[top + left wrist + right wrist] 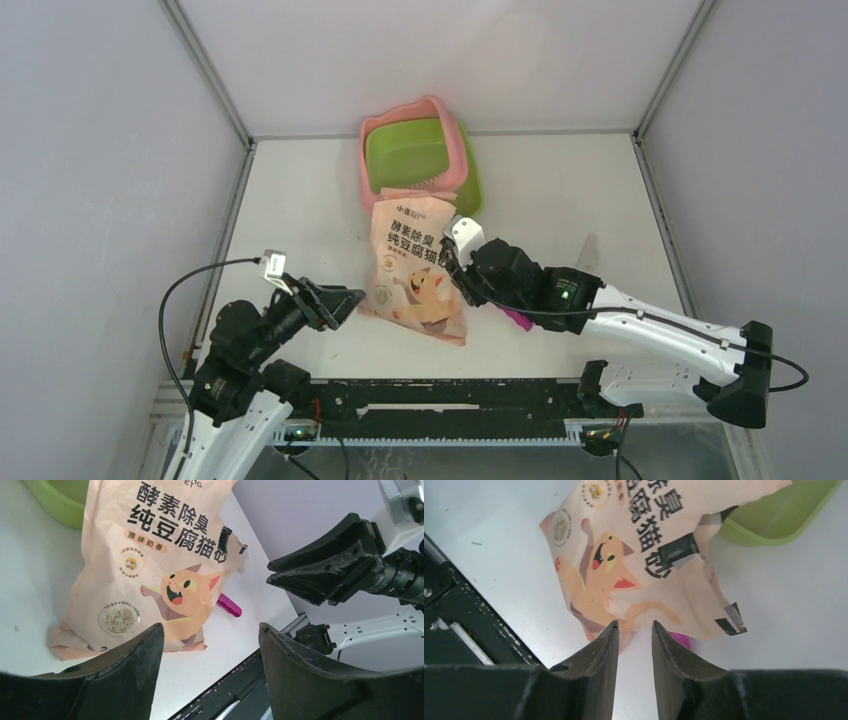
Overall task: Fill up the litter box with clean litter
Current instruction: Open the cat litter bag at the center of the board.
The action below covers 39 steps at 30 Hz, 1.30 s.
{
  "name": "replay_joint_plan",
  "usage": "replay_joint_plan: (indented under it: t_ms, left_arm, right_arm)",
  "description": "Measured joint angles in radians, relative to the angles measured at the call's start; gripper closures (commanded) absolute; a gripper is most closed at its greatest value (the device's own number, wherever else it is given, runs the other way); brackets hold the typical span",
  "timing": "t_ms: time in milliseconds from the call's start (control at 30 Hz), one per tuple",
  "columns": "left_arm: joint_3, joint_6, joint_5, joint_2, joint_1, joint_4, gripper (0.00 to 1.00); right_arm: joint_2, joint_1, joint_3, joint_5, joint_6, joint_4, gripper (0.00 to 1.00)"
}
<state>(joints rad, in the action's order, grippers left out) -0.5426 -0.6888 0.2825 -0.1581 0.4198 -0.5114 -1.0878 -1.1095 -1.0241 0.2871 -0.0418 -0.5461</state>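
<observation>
"Two tools, status?"
"Left tool [352, 298] wide apart, empty, eight o'clock. Right tool [448, 262] narrowly apart, empty, beside bag [415, 265]. Litter box [462, 150] at twelve o'clock."
"Step?"
"Bag pickup, I'd judge. Next needs a firm pinch on its edge."

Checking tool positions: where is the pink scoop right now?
In the left wrist view, the scoop lies on the table at the bag's right edge, partly hidden by it.

"酵素除臭 纯豆腐猫砂" and "原味奶香" on the peach-pink bag [115, 595]
</observation>
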Motion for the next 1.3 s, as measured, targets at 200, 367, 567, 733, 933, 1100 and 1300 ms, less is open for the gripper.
replay_joint_plan:
  t_ms: [200,367,567,733,933,1100,1300]
  left_arm:
    - [0.000,0.000,0.000,0.000,0.000,0.000,0.27]
    - [0.000,0.000,0.000,0.000,0.000,0.000,0.27]
    - [0.000,0.001,0.000,-0.010,0.000,0.001,0.27]
    - [0.000,0.007,0.001,-0.017,0.000,0.001,0.27]
    - [0.000,0.008,0.001,-0.020,0.000,0.000,0.27]
    - [0.000,0.008,0.001,-0.020,0.000,0.000,0.28]
    - [0.000,0.008,0.001,-0.020,0.000,0.000,0.28]
  right_arm:
    - [-0.003,0.216,0.000,-0.105,-0.052,0.011,0.97]
    - [0.000,0.494,0.000,-0.360,-0.101,0.070,1.00]
    - [-0.085,0.602,0.000,-0.730,-0.122,0.145,1.00]
    - [-0.182,0.615,-0.001,-0.856,-0.140,0.173,1.00]
    - [-0.218,0.619,-0.001,-0.901,-0.167,0.237,1.00]
    - [-0.247,0.619,-0.002,-0.910,-0.178,0.272,1.00]
    - [-0.290,0.620,-0.017,-0.916,-0.185,0.298,1.00]
